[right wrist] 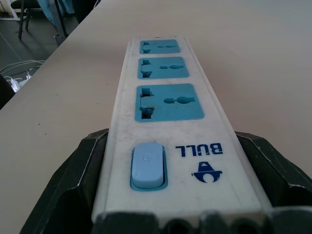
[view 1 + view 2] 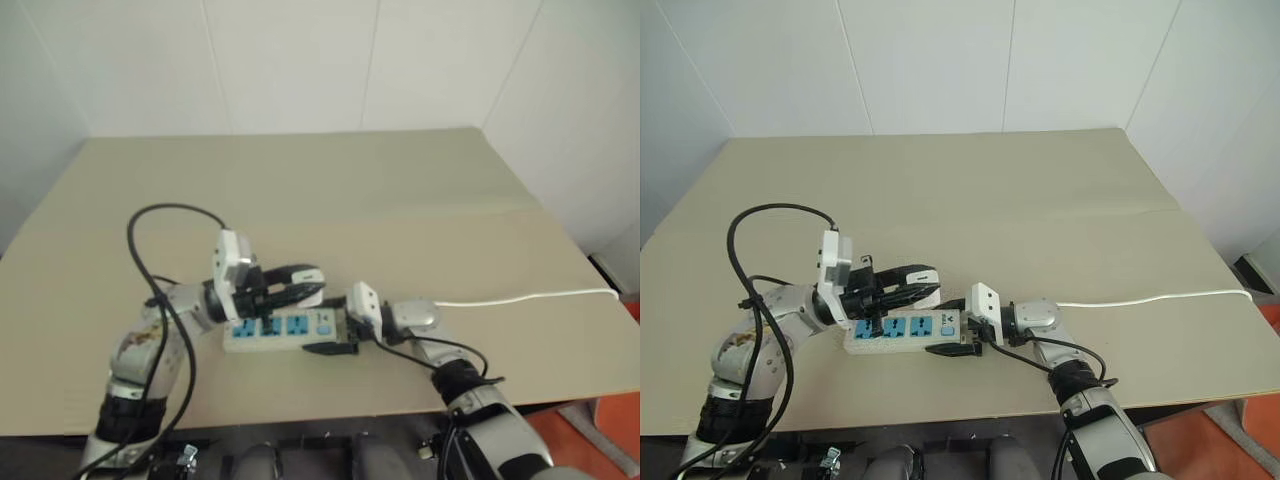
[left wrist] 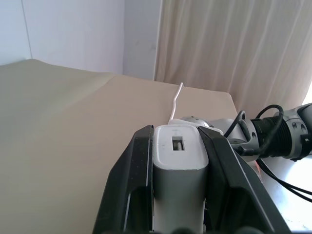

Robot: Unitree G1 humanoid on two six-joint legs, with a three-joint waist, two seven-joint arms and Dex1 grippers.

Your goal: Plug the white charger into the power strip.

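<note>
The left gripper (image 3: 178,195) clamps the white charger (image 3: 178,161) by its smooth, rigid sides, above the power strip (image 1: 168,117). The right gripper (image 1: 170,195), spread wide, braces the light strip's switch end on the worktop (image 2: 400,200).

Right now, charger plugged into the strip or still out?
Out. The white charger sits clamped between the left gripper fingers above the power strip, whose three blue sockets are all empty.
</note>
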